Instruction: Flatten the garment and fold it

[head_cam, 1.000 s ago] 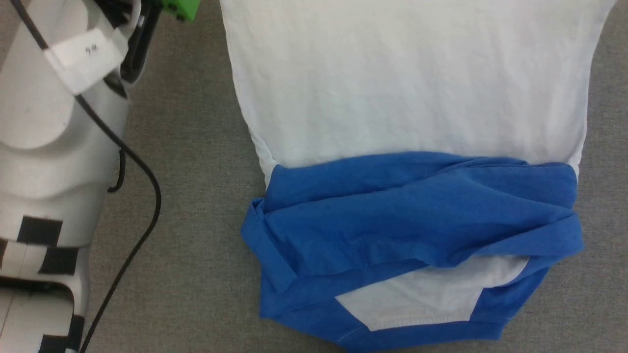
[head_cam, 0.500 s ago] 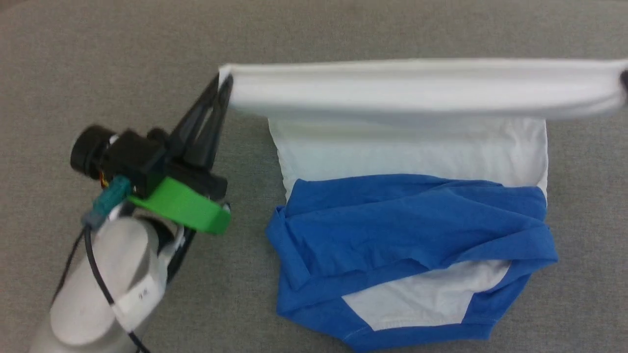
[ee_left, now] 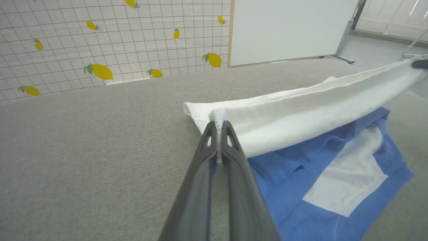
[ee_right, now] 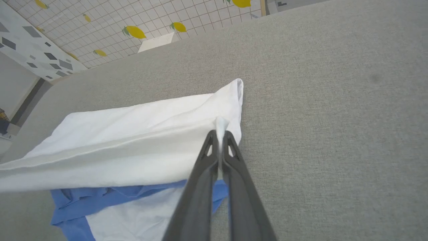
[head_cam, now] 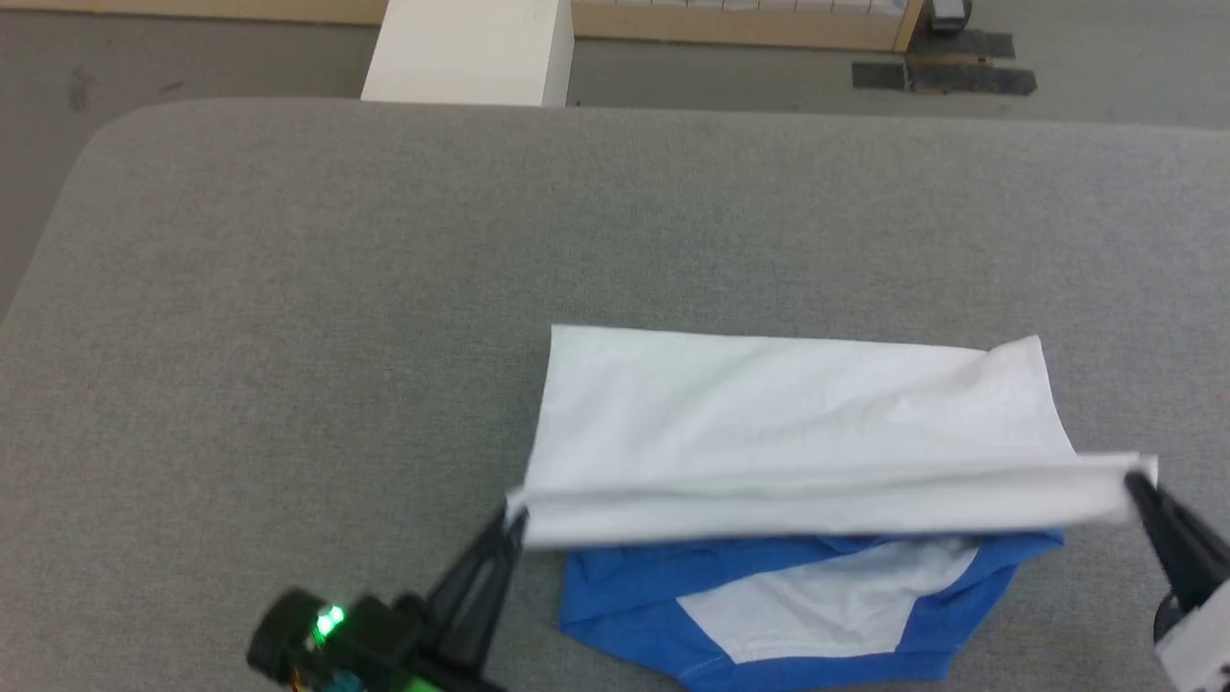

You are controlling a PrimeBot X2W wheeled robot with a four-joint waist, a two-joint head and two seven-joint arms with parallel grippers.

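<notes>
At the lower left of the head view, the left gripper [head_cam: 514, 519] is pressed together on one corner of the garment's [head_cam: 798, 413] white hem. At the lower right edge, the right gripper [head_cam: 1141, 483] pinches the other corner, and the hem is stretched taut between them over the blue sleeves [head_cam: 625, 596]. The garment lies doubled over in the lower right of the grey table [head_cam: 288, 288], and a white block [head_cam: 471, 48] stands beyond the table's far edge.

Our left end effector [head_cam: 516, 519] rises from the lower left of the head view, its two dark fingers pinched together on one corner of the garment [head_cam: 788, 423]. Our right end effector [head_cam: 1140, 481] enters from the lower right edge, its fingers likewise closed on the opposite corner. Both sit at about the same height in that view, well apart.
</notes>
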